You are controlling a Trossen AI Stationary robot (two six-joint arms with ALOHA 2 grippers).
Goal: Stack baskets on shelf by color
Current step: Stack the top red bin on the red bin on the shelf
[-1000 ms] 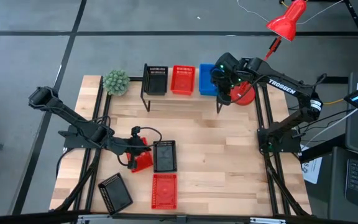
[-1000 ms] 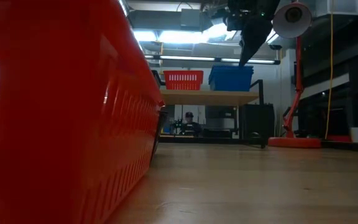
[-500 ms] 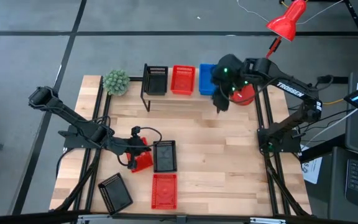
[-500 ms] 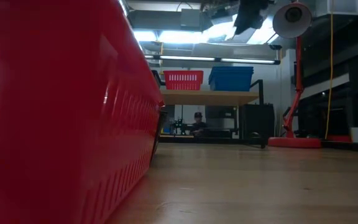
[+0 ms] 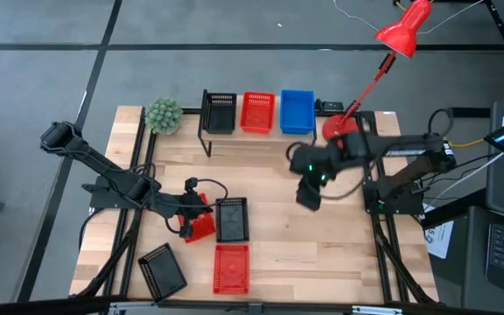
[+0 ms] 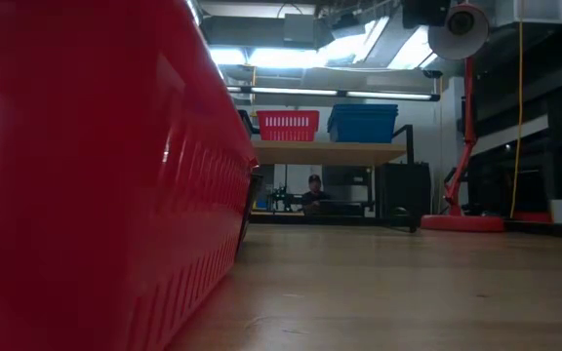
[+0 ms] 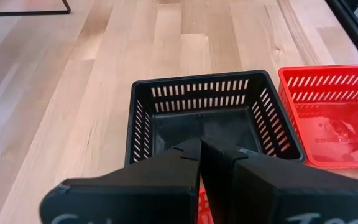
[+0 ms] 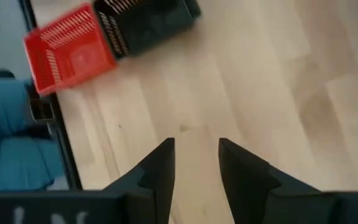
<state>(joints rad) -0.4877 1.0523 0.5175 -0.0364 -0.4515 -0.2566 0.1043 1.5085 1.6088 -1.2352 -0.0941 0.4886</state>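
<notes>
Shelf (image 5: 252, 143) at surface's (image 5: 322, 236) far edge: black (image 5: 220, 113), red (image 5: 256, 112), blue baskets (image 5: 297, 111) on top; right pincer (image 5: 308, 196) spread, empty, over bare surface; left pincer (image 5: 201, 215) pressed together beside black basket (image 5: 232, 219); red basket (image 5: 231, 268), another black basket (image 5: 162, 272) near front edge

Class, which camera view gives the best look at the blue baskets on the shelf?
The high view: it looks straight down on the blue baskets at the shelf's right end, beside the red ones. The low view shows only their side far off. Neither wrist view shows them.
</notes>
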